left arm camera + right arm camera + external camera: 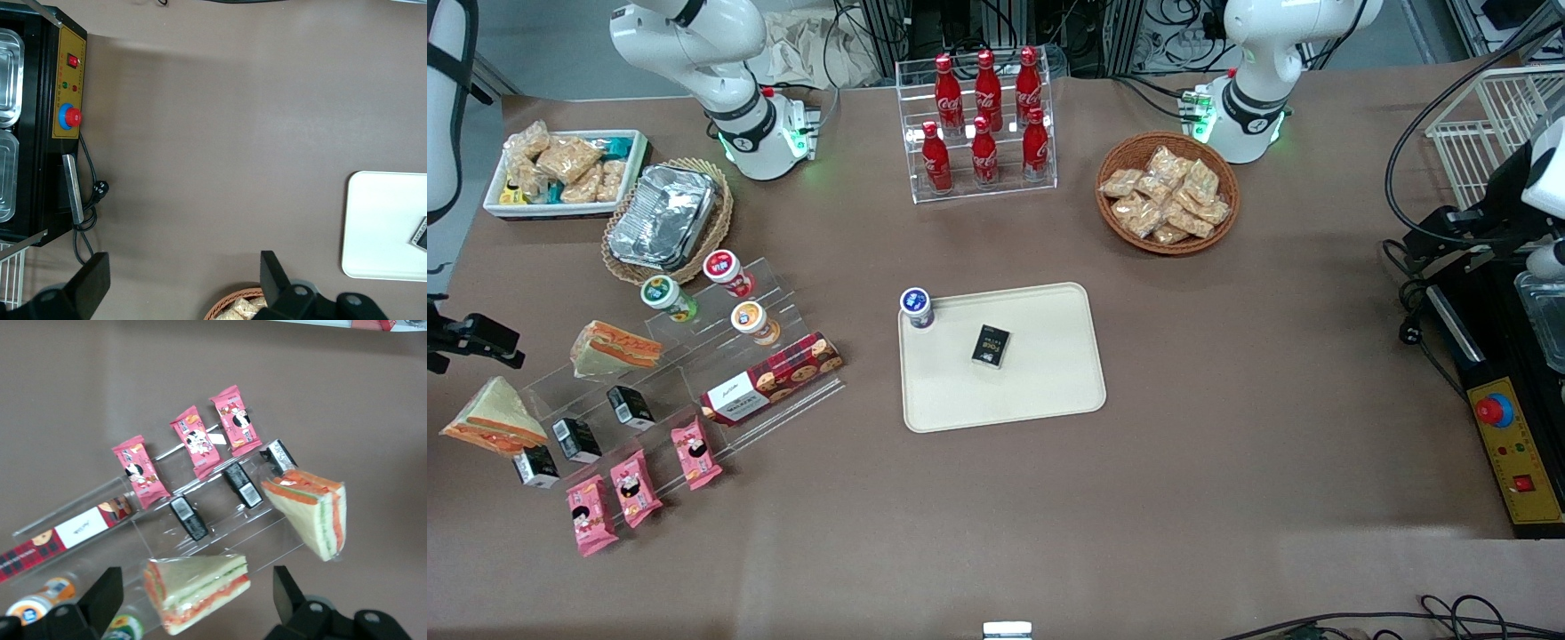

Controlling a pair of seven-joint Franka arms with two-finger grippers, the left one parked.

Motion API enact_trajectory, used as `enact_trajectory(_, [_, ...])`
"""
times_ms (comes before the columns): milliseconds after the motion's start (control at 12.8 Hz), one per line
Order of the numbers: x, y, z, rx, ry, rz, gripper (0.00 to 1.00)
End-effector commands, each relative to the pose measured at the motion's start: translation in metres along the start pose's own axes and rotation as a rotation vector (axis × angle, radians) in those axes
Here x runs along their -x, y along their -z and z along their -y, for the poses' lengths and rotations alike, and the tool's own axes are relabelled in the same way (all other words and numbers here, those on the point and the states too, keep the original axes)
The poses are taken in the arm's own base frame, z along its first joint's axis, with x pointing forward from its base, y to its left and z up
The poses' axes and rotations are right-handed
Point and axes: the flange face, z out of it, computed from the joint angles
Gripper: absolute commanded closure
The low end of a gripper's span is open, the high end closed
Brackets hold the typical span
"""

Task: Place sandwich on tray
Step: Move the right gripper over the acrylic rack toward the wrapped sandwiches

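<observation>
Care is needed: the gripper (193,610) hangs wide open over the greener sandwich (197,590). It should slide to the cream sandwich (310,510) beside it, squeeze softly, then go to the tray (1049,391).

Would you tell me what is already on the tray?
On the tray stand a small blue-lidded cup at one corner and a little black box near the middle. What they cover is hidden. The open gripper hovers over the sandwich.
</observation>
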Motion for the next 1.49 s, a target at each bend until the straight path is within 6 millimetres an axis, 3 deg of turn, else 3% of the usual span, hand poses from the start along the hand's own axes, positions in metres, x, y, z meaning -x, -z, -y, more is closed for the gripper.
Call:
enact_trajectory(0, [-0.004,-0.005,-0.024,-0.034,0.036,-0.014,0.0])
enact_trajectory(548, [-0.009,-0.024,-0.059,-0.008,0.089,-0.038,0.0])
enact_trajectory(861, [-0.009,-0.061,-0.104,-0.019,0.238,-0.024,0.0])
enact_trajectory(1410, [-0.011,-0.131,-0.14,-0.01,0.439,-0.03,0.0])
